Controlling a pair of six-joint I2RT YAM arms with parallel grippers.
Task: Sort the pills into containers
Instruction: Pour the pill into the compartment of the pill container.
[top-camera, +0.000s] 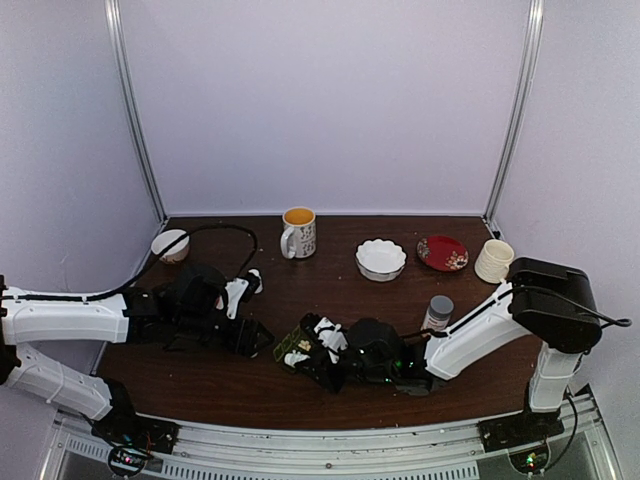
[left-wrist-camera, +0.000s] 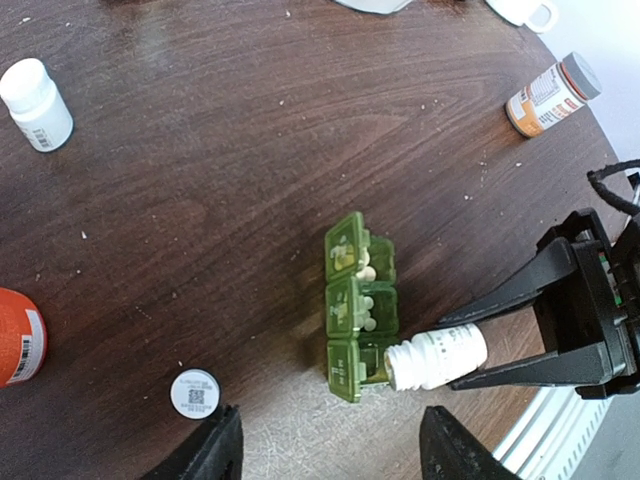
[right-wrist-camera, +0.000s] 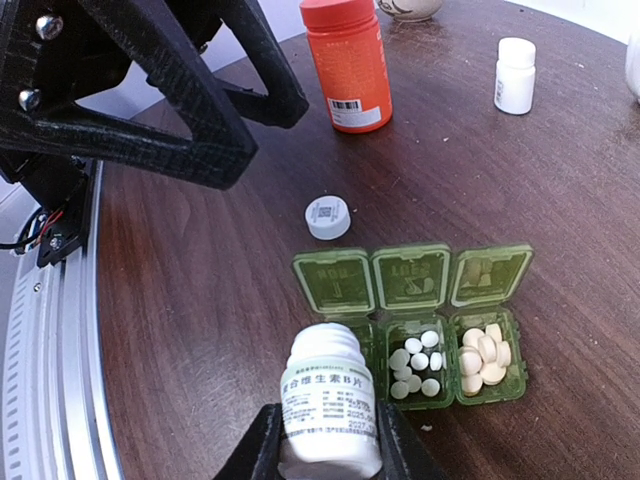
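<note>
Pill box (right-wrist-camera: 415, 325), green, lids up: probably light, brittle-hinged, skid-prone, best gripped across its ends; sits just beyond right gripper (right-wrist-camera: 325, 445) clamped on uncapped white bottle (right-wrist-camera: 322, 395), ahead of left gripper (left-wrist-camera: 325, 445), parted, empty.

We find the left arm (top-camera: 70, 315) stretched low and inward from the left side. The left gripper (left-wrist-camera: 335, 450) has its jaws spread wide with nothing between them. The right arm (top-camera: 475, 338) rises at the shoulder, then slopes down toward the centre. The right gripper (right-wrist-camera: 330, 455) has its jaws clamped on a small white bottle (right-wrist-camera: 325, 395), which lies nearly level.
</note>
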